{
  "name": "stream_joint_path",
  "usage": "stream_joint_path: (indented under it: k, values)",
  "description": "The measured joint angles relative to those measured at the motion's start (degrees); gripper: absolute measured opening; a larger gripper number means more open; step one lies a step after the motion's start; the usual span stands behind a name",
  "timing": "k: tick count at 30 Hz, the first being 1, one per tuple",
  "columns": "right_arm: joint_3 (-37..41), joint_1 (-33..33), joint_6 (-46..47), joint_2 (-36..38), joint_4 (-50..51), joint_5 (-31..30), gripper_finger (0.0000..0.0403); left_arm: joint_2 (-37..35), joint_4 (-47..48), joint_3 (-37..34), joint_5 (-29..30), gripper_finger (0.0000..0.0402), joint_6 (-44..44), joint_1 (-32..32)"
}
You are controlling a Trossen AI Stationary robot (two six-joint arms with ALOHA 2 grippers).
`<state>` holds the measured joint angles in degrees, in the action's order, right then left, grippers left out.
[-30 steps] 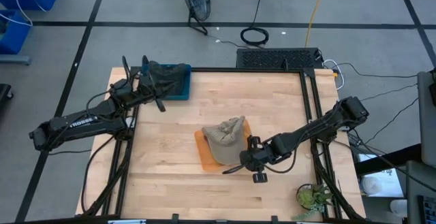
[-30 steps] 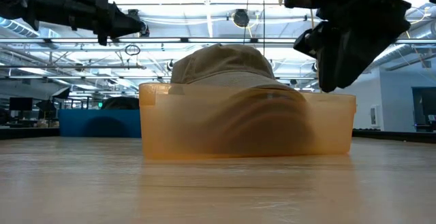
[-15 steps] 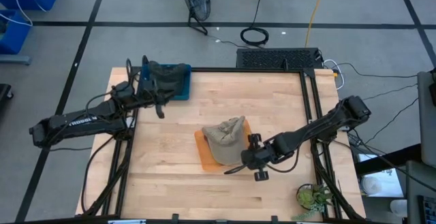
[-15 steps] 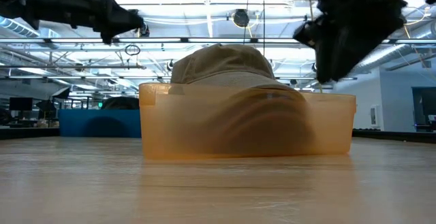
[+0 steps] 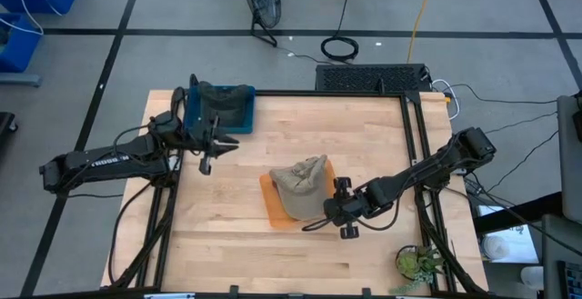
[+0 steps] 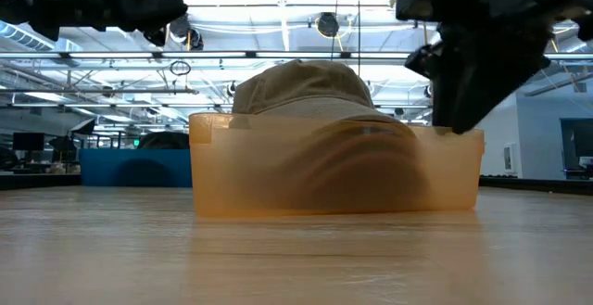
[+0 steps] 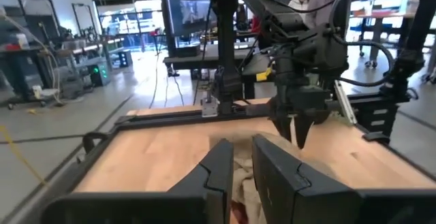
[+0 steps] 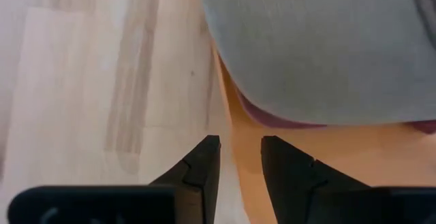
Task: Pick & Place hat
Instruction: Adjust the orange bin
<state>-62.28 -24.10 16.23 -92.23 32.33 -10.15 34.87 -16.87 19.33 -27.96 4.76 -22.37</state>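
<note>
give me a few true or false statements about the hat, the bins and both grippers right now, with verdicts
1. The tan hat lies in the orange bin. True.
2. The blue bin sits at the table's near right corner. False: it is at the far left corner.
3. The right gripper is clamped on the hat. False: it hangs empty over the orange bin's edge, its fingers slightly apart.
4. The left gripper hangs above the table between the two bins. True.
5. A dark item already lies in the blue bin. True.

arms: two, dark, jointed | left arm (image 5: 109,161): white lettering | pincer fingers (image 8: 201,164): black, wedge-shaped
</note>
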Motion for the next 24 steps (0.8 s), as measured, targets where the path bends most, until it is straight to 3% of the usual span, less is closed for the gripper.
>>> stream_joint_path:
  k: [8, 24]
  values:
    - [1.8, 0.0, 1.8, 0.0, -1.7, 0.4, 0.0088, 0.0, -0.8, 0.0, 7.0, 0.0062, -0.8, 0.0]
    - [3.4, 0.0, 14.4, 0.0, -5.0, 4.5, 0.0088, 0.0, 0.4, 0.0, 7.6, 0.0062, -0.6, 0.0]
